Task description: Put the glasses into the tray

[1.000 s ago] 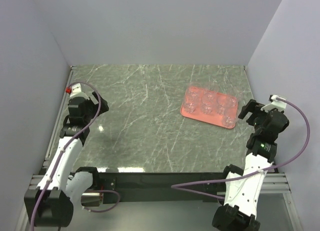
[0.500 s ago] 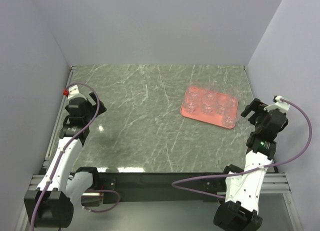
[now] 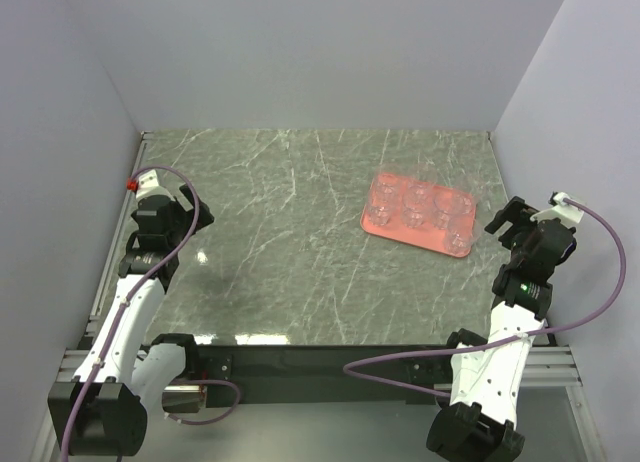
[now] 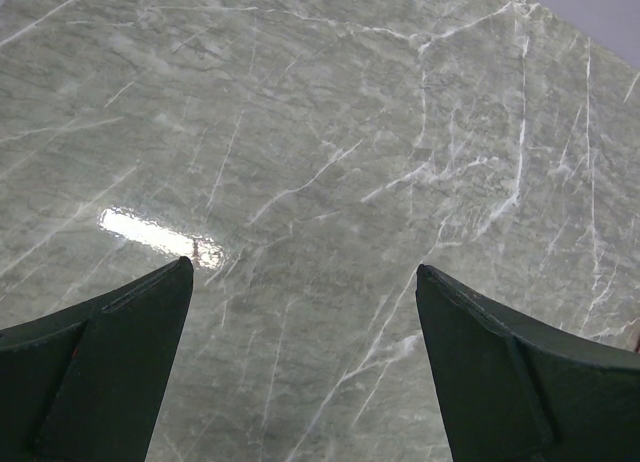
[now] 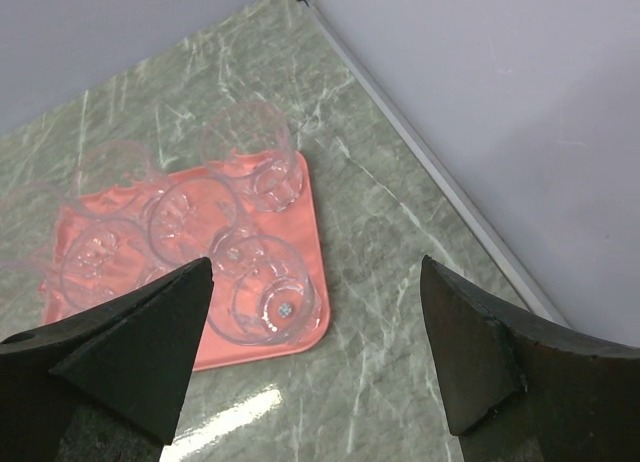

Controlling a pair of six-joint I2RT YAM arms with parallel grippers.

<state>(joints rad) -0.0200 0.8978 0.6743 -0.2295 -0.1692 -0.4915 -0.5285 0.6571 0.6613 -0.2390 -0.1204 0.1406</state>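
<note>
Both my hands spread wide and holding nothing; the glasses are in the tray.

Nearest, my left hand (image 4: pixel 305 272) hangs over bare desk (image 3: pixel 290 242) by the left edge, fingers far apart. My right hand (image 5: pixel 315 262) is by the right edge, fingers just as wide, just beside the tray's near right corner and clear of it. Beyond it the tray (image 3: pixel 368 222) lies slightly askew toward the far right corner, and the glasses (image 3: pixel 418 207) stand upright inside it in two rows.
</note>
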